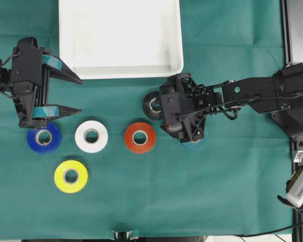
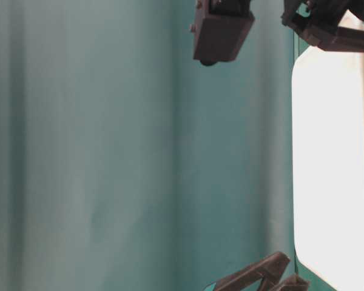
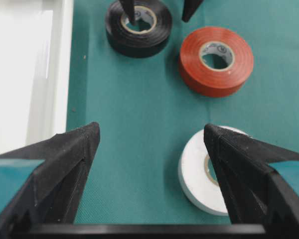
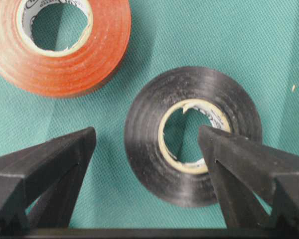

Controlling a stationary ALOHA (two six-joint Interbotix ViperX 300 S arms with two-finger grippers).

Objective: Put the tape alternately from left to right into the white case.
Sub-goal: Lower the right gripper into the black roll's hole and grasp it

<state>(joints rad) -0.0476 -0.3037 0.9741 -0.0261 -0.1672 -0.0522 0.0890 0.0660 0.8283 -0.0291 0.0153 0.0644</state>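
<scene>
1. Black plastic fingers of the right gripper (image 4: 147, 149) stand apart over the black roll (image 4: 193, 135): one tip sits in the pale core hole, the other outside the roll's wall on the side toward the red roll (image 4: 60, 42). Nothing is pinched yet.
2. Risk, as I judge it: the glossy wall is curved and smooth, so a pinch on one side of the ring could let it twist or slide on the cloth rather than lift. The outer finger is near the red roll and could nudge it.
3. The left gripper (image 1: 73, 94) hovers with its jaws wide and empty, between the white case (image 1: 121, 70) and the blue roll (image 1: 44, 137).
4. All the rolls I can see lie flat on the green woven cloth (image 1: 192, 191), outside the case: blue, white roll (image 1: 91, 136), red, black, and the yellow roll (image 1: 70, 176) nearer the front edge. A teal sliver (image 1: 194, 145) shows under the right arm, probably the sixth roll.
5. The case is a shallow, smooth white tray with rounded corners; it holds no roll.
</scene>
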